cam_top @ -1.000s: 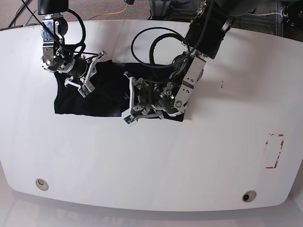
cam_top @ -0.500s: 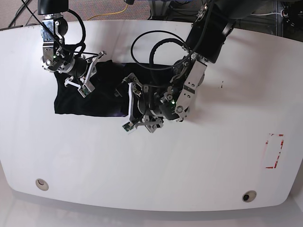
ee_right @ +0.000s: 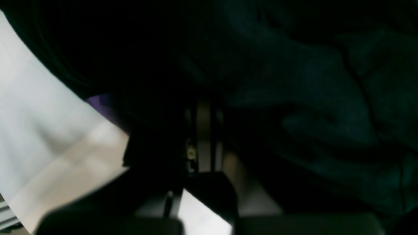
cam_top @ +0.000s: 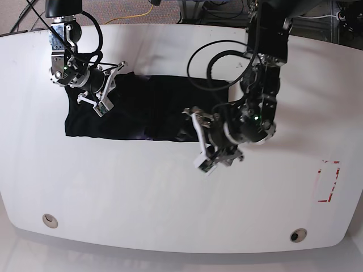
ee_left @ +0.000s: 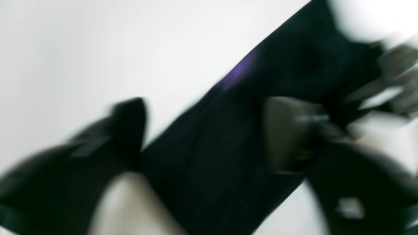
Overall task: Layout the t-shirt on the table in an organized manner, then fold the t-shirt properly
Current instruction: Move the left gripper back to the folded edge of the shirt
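Observation:
The black t-shirt (cam_top: 142,107) lies as a long flat band on the white table (cam_top: 170,198), from the far left to the middle. My right gripper (cam_top: 105,90) sits on its upper left end. In the dark right wrist view its fingers (ee_right: 202,107) stand close together on the cloth (ee_right: 310,98), beside a purple patch (ee_right: 98,99). My left gripper (cam_top: 195,139) is at the shirt's lower right end. In the blurred left wrist view its fingers (ee_left: 124,124) are wide apart, with cloth (ee_left: 212,147) running between them.
Two small round holes (cam_top: 50,220) (cam_top: 298,234) sit near the table's front edge. A red rectangular outline (cam_top: 329,181) is at the right. Black cables (cam_top: 210,56) loop over the far middle, near the left arm.
My left gripper has swept right and a little forward, from over the shirt's middle to its lower right end. The shirt's right part now shows flat. The right arm has not moved.

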Robot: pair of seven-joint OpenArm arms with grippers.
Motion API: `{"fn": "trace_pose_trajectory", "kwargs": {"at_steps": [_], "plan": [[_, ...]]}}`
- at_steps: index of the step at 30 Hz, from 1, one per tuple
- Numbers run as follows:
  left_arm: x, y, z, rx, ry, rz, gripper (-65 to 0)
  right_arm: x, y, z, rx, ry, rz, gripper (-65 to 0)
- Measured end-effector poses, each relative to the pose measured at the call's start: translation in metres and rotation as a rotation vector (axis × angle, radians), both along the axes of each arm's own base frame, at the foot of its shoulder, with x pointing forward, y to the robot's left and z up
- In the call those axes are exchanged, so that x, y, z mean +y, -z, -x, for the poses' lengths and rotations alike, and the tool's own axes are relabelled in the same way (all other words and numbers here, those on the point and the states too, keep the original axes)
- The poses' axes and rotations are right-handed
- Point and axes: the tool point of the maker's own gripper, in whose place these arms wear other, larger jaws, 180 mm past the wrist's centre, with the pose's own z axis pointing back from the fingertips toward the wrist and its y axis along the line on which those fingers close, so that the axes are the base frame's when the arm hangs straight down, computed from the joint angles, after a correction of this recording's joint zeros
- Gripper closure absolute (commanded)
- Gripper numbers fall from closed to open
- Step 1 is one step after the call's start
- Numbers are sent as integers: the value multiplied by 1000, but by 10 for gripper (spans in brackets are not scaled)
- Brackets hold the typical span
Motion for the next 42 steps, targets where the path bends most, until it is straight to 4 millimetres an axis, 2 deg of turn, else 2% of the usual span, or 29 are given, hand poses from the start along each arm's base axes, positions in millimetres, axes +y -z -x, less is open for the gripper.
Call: {"fn": "trace_pose_trajectory", "kwargs": {"at_steps": [1, 4, 9, 16, 23, 27, 36, 39, 42], "plan": [[11, 8, 4, 10, -16, -16, -168, 0, 0, 0, 0, 0, 0, -5], [25, 24, 14, 35, -33, -36, -6, 0, 0, 0, 0, 0, 0, -5], [31, 30, 20, 16, -29, -7, -1, 0, 0, 0, 0, 0, -1, -5], [55, 52, 34, 57, -50, -64, 0, 0, 0, 0, 0, 0, 0, -5], [57, 69, 36, 112, -71, -50, 0, 1, -2, 0, -3, -5, 4, -5], [65, 88, 41, 167, -85, -69, 0, 1, -3, 0, -8, -12, 12, -5], [57, 81, 34, 122, -87, -23, 0, 2, -4, 2, -3, -20, 22, -5], [54, 84, 34, 129, -89, -9, 0, 2, -4, 2, -3, -20, 22, -5], [55, 96, 39, 159, -85, -19, 0, 2, -4, 2, -3, -20, 22, -6]]}}
